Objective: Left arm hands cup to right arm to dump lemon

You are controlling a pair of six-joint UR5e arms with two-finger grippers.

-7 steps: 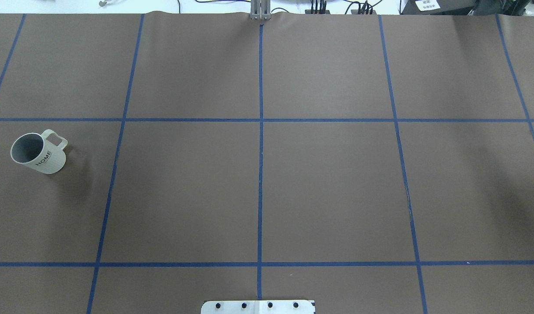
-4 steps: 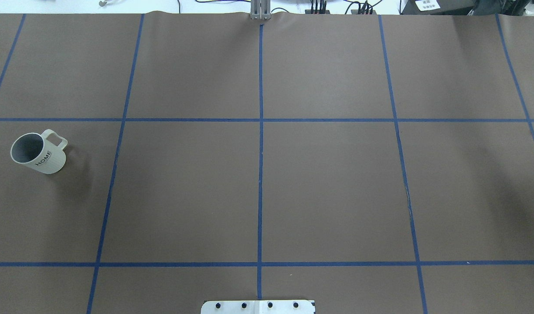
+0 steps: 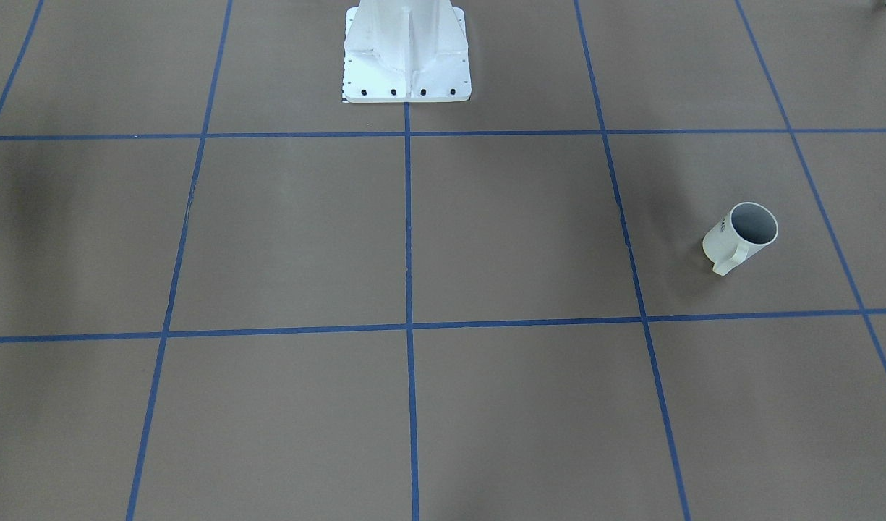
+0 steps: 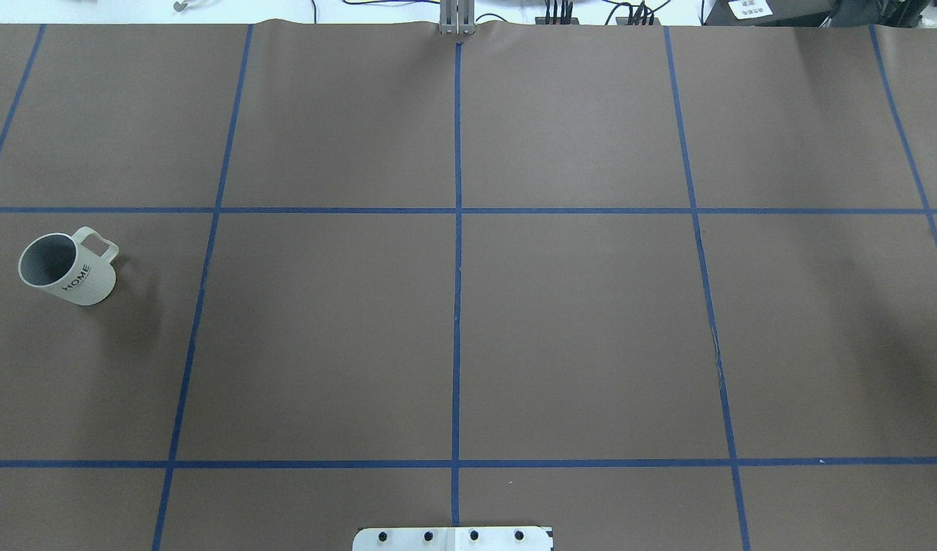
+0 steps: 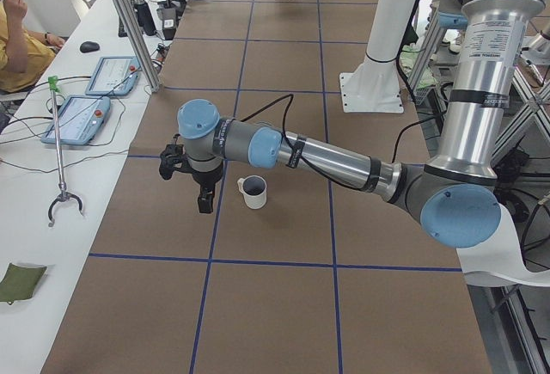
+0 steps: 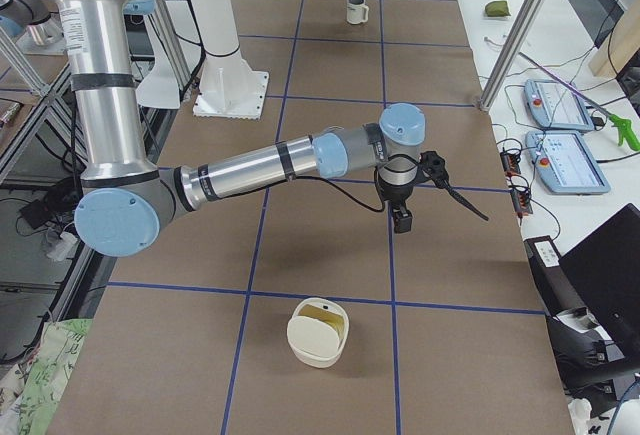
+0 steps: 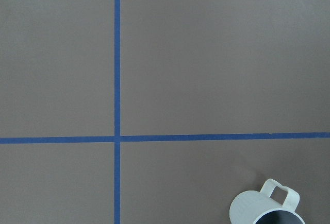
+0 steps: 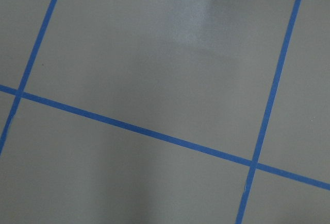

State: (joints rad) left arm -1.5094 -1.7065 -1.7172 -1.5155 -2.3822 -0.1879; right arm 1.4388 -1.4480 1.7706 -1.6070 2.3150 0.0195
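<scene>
The cream-white cup (image 4: 66,268) stands upright at the table's left side, handle toward the far side, "HOME" on its wall. It also shows in the front view (image 3: 743,235), the left side view (image 5: 253,192), far off in the right side view (image 6: 356,10), and at the bottom edge of the left wrist view (image 7: 265,208). The left gripper (image 5: 204,202) hangs above the table just beside the cup, apart from it; I cannot tell if it is open. The right gripper (image 6: 402,220) hangs over bare table; I cannot tell its state. No lemon shows.
The white robot base (image 3: 406,51) stands at mid-table on the robot's side. A cream container (image 6: 318,333) sits at the table's right end. Side benches hold teach pendants (image 5: 77,116) and a grabber tool (image 5: 60,159). A seated person (image 5: 17,39) is at the bench.
</scene>
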